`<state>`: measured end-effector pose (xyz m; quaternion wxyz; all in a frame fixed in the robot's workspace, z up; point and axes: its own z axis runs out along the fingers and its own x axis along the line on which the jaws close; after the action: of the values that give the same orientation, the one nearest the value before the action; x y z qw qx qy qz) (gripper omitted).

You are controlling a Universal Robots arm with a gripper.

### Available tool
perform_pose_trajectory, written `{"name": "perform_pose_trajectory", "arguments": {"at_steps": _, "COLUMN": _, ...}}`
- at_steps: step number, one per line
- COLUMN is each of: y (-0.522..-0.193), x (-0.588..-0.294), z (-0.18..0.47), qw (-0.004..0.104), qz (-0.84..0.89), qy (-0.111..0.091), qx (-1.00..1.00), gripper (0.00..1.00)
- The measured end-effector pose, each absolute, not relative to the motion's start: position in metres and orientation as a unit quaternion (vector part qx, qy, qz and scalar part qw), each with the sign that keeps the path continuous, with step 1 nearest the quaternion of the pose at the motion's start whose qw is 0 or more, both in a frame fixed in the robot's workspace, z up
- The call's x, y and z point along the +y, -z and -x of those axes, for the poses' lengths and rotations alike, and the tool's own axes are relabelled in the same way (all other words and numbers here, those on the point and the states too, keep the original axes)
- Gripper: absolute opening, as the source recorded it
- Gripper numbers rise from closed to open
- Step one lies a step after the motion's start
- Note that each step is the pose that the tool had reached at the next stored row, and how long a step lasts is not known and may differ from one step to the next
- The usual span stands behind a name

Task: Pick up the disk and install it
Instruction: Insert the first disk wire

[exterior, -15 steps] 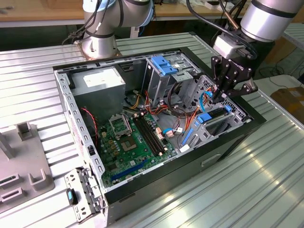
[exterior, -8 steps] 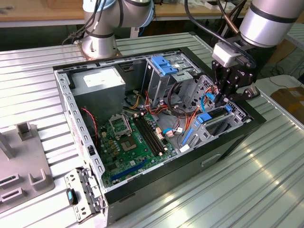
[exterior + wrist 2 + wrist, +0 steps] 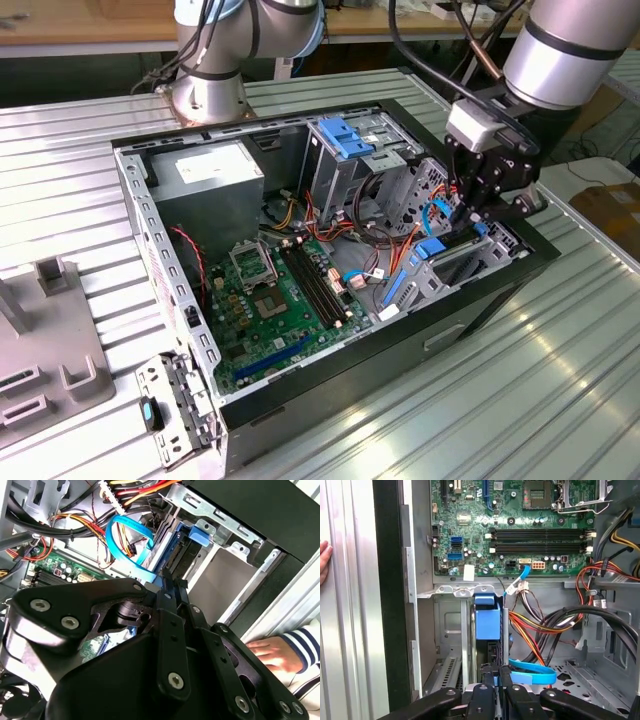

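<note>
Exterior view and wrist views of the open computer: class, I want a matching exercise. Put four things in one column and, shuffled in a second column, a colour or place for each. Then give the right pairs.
Things
1. circuit board
2. power supply
3. disk
4. hand

Descriptions
A. outside the case, on the ribbed table
B. green, flat on the case floor
C. blue-framed, in the drive bay at the gripper
D. grey box in a corner of the case

Pairs: 1-B, 2-D, 3-C, 4-A
</note>
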<state>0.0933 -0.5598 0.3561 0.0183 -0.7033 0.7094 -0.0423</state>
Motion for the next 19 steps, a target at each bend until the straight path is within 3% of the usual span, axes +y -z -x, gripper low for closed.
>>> {"name": "perform_pose_trajectory", "arguments": {"at_steps": 19, "y": -0.3445, "x": -0.5605, "z": -0.0921, "qw": 0.02, "qz": 0.715, "qy": 0.042, "qx": 0.697, "gripper": 0.16}}
